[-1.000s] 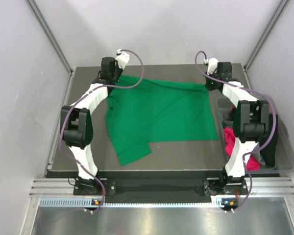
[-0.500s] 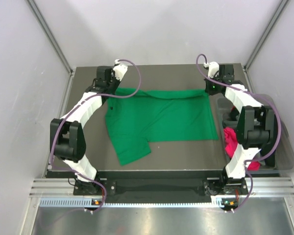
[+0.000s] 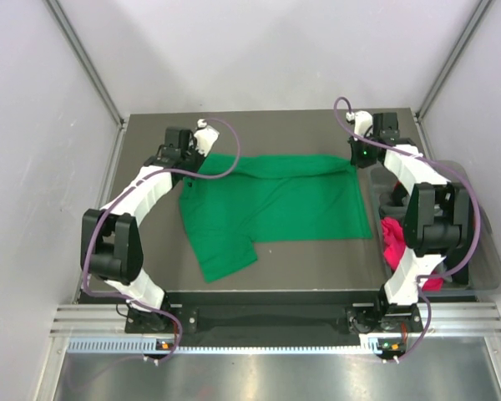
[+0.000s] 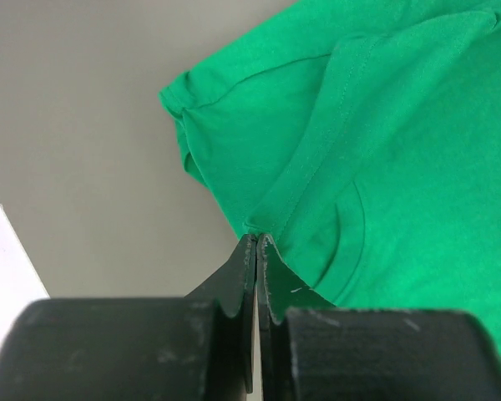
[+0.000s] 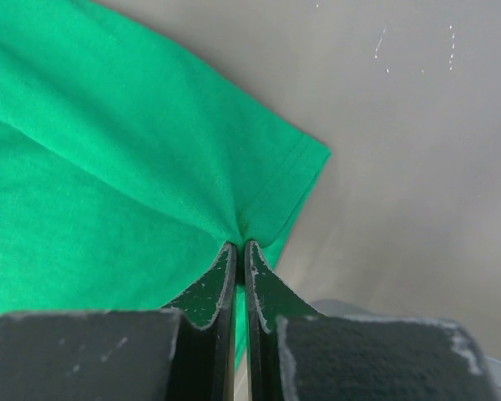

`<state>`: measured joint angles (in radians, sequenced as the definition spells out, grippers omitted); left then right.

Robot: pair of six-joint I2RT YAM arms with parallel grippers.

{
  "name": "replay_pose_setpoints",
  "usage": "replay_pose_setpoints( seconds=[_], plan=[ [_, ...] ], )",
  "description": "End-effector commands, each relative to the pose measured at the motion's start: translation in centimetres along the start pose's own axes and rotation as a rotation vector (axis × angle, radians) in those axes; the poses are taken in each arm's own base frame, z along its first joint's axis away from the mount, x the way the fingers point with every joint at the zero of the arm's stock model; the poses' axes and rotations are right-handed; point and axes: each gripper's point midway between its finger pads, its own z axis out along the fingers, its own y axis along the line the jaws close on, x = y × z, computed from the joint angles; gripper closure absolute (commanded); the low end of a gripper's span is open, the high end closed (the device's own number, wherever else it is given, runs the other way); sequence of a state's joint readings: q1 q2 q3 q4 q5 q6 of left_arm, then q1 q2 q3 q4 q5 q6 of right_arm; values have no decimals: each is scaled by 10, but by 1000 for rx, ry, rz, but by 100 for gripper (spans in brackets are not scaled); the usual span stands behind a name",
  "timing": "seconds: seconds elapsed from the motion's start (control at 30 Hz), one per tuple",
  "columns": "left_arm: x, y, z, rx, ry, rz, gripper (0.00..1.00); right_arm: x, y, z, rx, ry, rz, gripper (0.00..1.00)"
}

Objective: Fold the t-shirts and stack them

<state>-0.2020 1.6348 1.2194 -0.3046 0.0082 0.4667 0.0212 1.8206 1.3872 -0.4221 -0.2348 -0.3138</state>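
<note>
Dark grey tabletop [image 3: 317,267], boxed in by pale walls, is bearing one green t-shirt [image 3: 275,200] spread flat across its middle, and we are reading its long axis as running side to side: collar end toward the left arm, hem toward the right, one sleeve [image 3: 227,259] trailing toward the arm bases. Both arms are reaching to the shirt's far edge. We are seeing the left gripper [image 4: 257,242] clenched on the fabric right at the far shoulder seam, where the other sleeve [image 4: 225,125] is joining the body, and the right gripper [image 5: 240,246] pinched just as tightly on the far hem corner, cloth puckering into the closed fingers in both wrist views. So the two grips are marking the ends of that far edge, while most of the body is lying on the near side of the jaws, toward the bases. We are judging that the coming move is turning on this: the held edge travelling toward the bases across the short axis, both arms drawing evenly so the fold line is running parallel to the long axis (neither arm is nearer; each is owning its end). A magenta t-shirt [image 3: 392,242] is waiting in the bin [image 3: 488,288] at the right, well apart from the jaws.
</note>
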Motion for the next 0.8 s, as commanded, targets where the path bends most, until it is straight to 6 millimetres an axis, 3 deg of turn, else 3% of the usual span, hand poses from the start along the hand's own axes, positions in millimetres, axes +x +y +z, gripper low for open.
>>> replay_pose_setpoints(
  seconds=[0.0,0.23,0.47,0.77],
  plan=[
    [-15,3,-22,-3,-57,2,100,-13,-5,-21,27,-42,-23,100],
    [-5,3,-23,-15,-32,34,100,-10,-6,-24,42,-40,-33,100],
    [24,-5,-17,-17,34,42,100,-7,-3,-26,28,-32,-32,100],
    [38,-4,-14,-45,55,39,100,-7,3,-30,5,-34,-23,100]
  ],
)
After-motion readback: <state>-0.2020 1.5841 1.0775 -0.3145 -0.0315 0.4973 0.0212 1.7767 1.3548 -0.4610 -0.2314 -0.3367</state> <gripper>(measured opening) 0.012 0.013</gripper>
